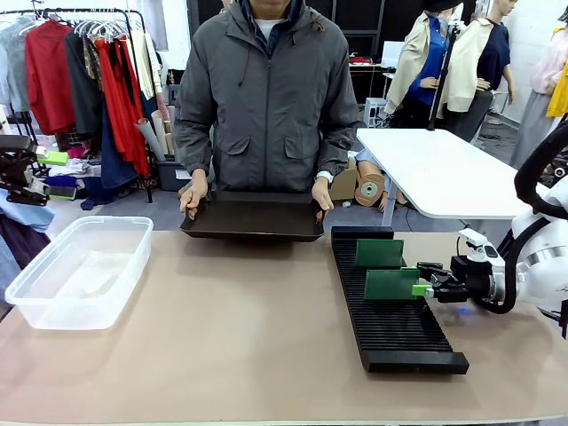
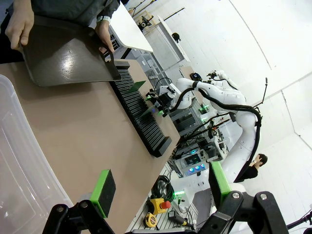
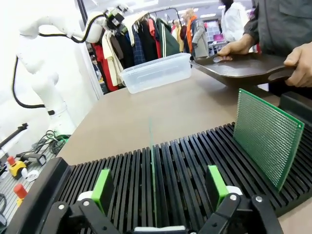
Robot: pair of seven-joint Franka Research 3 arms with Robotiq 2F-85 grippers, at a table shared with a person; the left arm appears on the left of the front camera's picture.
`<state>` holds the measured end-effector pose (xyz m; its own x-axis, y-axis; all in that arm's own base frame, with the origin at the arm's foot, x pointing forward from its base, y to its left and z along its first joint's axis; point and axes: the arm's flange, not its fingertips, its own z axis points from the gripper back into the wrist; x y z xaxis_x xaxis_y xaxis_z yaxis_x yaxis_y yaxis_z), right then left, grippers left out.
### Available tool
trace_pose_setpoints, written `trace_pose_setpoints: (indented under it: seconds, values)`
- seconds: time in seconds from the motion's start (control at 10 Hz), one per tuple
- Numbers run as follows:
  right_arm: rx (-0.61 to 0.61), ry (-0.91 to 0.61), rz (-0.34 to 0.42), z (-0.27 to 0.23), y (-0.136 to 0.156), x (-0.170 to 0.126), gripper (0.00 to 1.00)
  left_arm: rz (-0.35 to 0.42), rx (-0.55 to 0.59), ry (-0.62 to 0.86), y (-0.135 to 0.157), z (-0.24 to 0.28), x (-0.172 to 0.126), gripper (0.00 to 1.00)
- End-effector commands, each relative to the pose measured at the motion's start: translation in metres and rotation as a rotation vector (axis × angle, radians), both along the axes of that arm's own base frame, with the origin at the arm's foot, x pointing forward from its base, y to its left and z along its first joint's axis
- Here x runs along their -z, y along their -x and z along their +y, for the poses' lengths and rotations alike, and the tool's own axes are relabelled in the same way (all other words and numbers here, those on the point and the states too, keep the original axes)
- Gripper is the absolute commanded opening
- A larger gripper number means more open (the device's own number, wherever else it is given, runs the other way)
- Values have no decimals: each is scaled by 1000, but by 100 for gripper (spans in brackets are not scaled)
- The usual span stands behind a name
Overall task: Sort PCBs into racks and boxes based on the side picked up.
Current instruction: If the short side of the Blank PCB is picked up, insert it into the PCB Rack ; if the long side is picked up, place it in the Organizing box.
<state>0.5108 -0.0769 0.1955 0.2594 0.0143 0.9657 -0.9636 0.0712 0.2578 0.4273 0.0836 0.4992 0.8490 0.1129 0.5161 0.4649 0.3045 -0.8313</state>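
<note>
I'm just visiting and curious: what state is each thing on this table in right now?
Right tool: open, fingers either side of a board.
Left tool: open, holding nothing.
Near PCB: upright in the rack.
Far PCB: upright in the rack.
Rack: flat, two boards slotted.
Clear box: empty.
Dark tray: held by the person, empty.

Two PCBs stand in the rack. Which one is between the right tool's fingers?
The PCB nearer the robot; the right tool straddles its edge. The other PCB stands free, closer to the person.
</note>
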Motion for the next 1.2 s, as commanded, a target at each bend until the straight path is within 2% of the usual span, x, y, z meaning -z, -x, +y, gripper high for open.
trace_pose_setpoints:
  seconds: [0.0, 1.1]
  values:
    - [11, -6, 2, 0, 0, 0, 100, 6, -2, 10, 1, 0, -2, 100]
    - [11, -6, 2, 0, 0, 0, 100, 6, -2, 10, 1, 0, -2, 100]
